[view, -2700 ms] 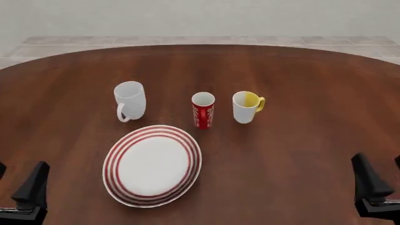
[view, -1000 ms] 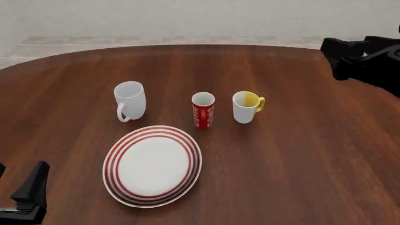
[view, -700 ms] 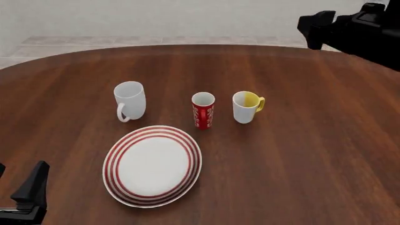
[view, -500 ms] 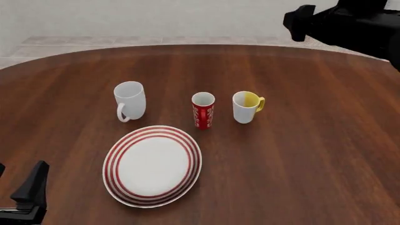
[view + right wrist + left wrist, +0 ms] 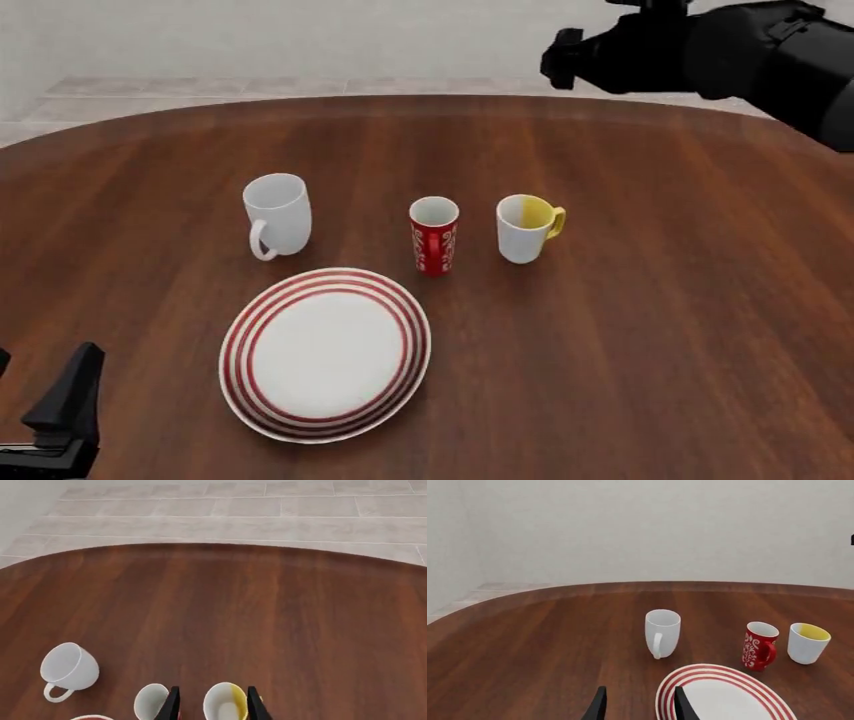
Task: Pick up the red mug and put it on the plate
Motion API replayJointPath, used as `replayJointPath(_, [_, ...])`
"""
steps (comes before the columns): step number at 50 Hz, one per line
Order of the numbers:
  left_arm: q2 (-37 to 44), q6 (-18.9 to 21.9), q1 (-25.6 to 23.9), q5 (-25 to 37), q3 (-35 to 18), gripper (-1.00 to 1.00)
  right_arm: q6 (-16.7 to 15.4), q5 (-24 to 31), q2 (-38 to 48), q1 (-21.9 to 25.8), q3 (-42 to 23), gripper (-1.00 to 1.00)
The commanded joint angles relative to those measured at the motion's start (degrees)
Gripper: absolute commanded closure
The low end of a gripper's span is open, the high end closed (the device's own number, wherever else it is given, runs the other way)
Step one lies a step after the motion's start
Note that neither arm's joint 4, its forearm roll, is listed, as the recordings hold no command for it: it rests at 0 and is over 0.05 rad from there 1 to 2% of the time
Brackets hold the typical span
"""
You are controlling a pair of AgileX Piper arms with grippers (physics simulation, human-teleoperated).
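Standing upright between the white mug (image 5: 278, 214) and the yellow mug (image 5: 526, 228), the red mug (image 5: 434, 236) is just beyond the plate (image 5: 328, 354). Right gripper (image 5: 209, 709) hangs high over the table's far side, fingers apart. Left gripper (image 5: 636, 707) is parted too, near the left edge.

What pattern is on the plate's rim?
Concentric red rings on white, round the rim of the plate; clearest in the front view.
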Motion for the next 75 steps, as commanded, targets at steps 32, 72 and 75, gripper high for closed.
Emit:
replayJointPath(32, [-0.02,-1.23,0.34,-0.49,0.12,-1.0,8.55,1.07,18.78,5.22,-11.7,-1.0])
replayJointPath(72, [-0.02,-1.75,0.58,-0.65,-0.2,-1.0,6.46,-3.27,20.59,11.89,-2.92,-1.0])
replayJointPath(75, [-0.02,-1.85,0.65,-0.39,-0.5,-1.0,6.44,-3.36,20.97,12.34,-2.95,-1.0])
